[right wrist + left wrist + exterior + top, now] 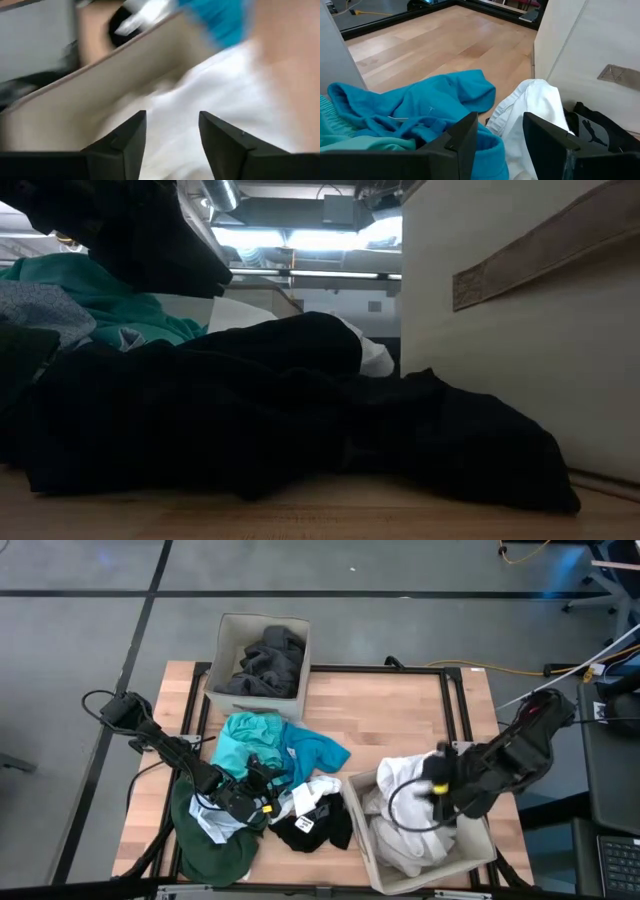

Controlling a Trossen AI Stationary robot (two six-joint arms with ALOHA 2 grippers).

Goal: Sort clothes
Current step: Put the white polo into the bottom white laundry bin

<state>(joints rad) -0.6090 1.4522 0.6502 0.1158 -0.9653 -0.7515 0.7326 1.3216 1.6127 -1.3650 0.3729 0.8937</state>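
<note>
A pile of clothes lies on the wooden table: a teal garment point(245, 735), a bright blue one point(318, 752), a white one point(318, 792), a black one point(318, 828) and a dark green one point(210, 848). My left gripper point(262, 802) is open just above the pile. In its wrist view point(500, 135) its fingers stand over the blue garment point(420, 105) and the white garment point(540, 100). My right gripper point(432, 785) is open and empty over the white clothes point(405, 835) in the near right box; the right wrist view point(172, 130) shows this too.
A beige box point(228, 625) at the table's far side holds dark grey clothes point(265, 660). The second beige box point(362, 840) stands at the near right, and its wall point(500, 310) rises beside the black garment point(300, 410). Bare wood point(400, 710) lies between the boxes.
</note>
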